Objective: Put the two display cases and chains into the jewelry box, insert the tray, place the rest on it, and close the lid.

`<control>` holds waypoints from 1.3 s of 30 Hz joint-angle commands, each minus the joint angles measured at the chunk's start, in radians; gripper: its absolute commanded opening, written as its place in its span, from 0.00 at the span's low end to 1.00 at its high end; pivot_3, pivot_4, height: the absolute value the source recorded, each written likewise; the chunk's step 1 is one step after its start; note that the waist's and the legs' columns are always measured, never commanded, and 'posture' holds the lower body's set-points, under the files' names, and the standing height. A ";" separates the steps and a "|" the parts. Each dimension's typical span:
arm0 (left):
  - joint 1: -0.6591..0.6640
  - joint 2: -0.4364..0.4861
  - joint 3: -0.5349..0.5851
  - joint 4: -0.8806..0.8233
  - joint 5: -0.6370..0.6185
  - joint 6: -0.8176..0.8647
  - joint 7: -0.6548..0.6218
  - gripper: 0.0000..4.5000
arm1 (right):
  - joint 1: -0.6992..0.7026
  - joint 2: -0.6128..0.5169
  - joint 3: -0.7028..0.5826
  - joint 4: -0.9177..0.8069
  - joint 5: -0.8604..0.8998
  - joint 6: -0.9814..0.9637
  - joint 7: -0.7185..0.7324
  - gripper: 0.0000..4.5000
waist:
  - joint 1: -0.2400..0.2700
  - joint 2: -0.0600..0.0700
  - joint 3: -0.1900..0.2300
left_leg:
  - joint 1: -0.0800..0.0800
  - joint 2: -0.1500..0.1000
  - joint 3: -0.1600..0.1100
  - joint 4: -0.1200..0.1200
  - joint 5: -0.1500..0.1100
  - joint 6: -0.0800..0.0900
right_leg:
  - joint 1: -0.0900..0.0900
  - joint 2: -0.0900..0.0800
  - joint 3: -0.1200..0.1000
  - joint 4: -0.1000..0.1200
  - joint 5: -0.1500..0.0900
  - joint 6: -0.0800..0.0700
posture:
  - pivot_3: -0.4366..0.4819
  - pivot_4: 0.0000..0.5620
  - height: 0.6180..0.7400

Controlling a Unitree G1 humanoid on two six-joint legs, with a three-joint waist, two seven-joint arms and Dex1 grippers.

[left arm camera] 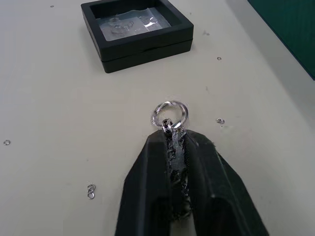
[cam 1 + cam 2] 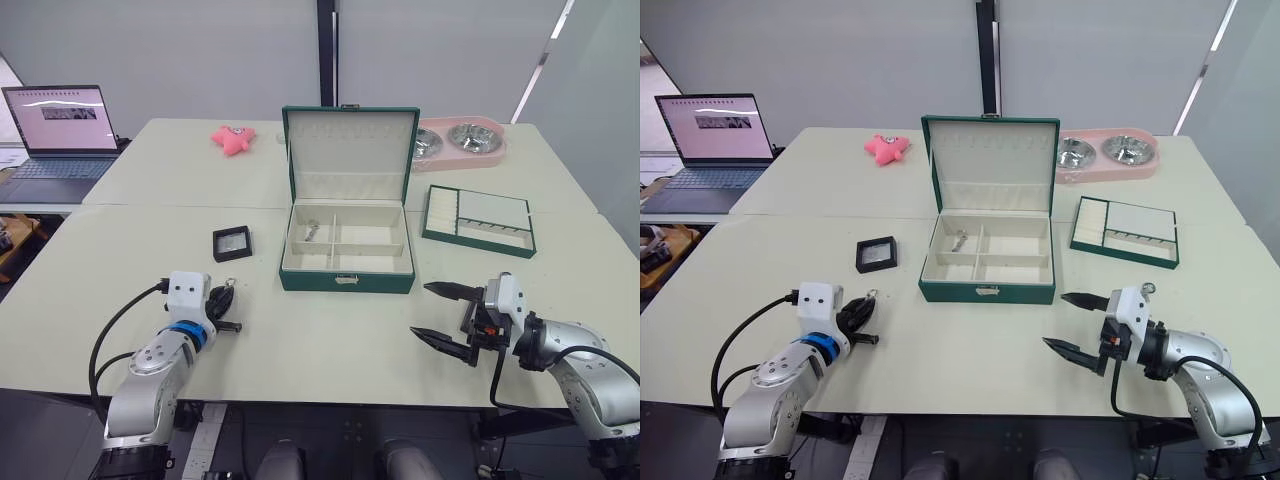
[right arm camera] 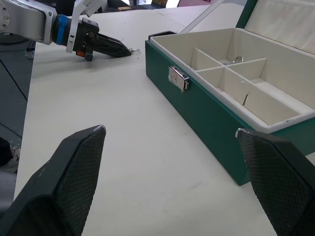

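Tabletop: left tool (image 1: 176, 162) pinches a chain (image 1: 170, 118) near a display case (image 2: 232, 242); right tool (image 2: 438, 315) gapes wide.

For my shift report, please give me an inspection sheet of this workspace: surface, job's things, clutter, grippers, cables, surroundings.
Surface: pale table; tiny loose metal rings near the left gripper.
Job's things: jewelry box open, lid upright, one chain in a rear compartment; one display case on the table to its left; tray outside, to its right.
Clutter: pink toy, pink double bowl.
Grippers: left gripper shut on a chain; right gripper open, empty.
Cables: black cable on the left arm.
Surroundings: open laptop, grey wall.
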State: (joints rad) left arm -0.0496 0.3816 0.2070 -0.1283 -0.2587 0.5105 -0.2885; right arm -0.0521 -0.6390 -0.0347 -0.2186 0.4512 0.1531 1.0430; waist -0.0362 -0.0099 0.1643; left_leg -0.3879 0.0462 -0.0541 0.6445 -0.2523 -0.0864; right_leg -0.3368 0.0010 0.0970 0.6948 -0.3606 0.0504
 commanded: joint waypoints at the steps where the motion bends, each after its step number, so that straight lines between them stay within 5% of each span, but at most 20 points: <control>1: 0.033 0.003 -0.019 0.063 0.028 0.047 0.010 0.00 | -0.005 -0.008 -0.015 -0.033 0.009 -0.002 -0.001 1.00 | 0.000 0.000 0.000 | 0.000 0.000 0.000 0.000 0.000 0.000 | 0.000 0.000 0.000 0.000 0.000 0.000 | 0.48 0.27 1.00; 12: 0.008 0.002 0.009 -0.023 -0.021 0.072 -0.002 0.00 | -0.041 -0.015 -0.023 -0.109 0.048 0.086 -0.019 1.00 | 0.000 0.001 -0.001 | 0.000 0.000 0.000 0.000 0.000 0.000 | 0.000 0.000 0.000 -0.001 0.000 0.000 | 0.48 0.27 1.00; 23: -0.152 0.016 0.009 -0.231 -0.088 0.254 0.004 0.00 | -0.108 -0.032 -0.057 -0.161 0.087 0.163 -0.057 1.00 | 0.007 -0.005 0.003 | -0.010 -0.001 -0.006 0.001 0.000 0.000 | -0.003 0.000 -0.005 -0.006 0.000 0.000 | 0.48 0.27 1.00; 39: -0.355 -0.023 -0.037 -0.346 -0.212 0.415 0.002 0.00 | -0.032 -0.021 -0.110 -0.126 0.083 0.105 -0.060 1.00 | 0.006 -0.006 0.004 | -0.011 -0.001 -0.006 0.001 0.000 0.000 | -0.003 0.000 -0.005 -0.007 0.000 0.000 | 0.48 0.27 1.00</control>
State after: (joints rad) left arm -0.3827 0.3639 0.1795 -0.4323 -0.4552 0.9187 -0.2933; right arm -0.0865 -0.6595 -0.1152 -0.3344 0.5288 0.2857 0.9818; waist -0.0302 -0.0164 0.1678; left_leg -0.3985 0.0453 -0.0603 0.6451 -0.2523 -0.0865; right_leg -0.3401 0.0011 0.0921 0.6882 -0.3605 0.0504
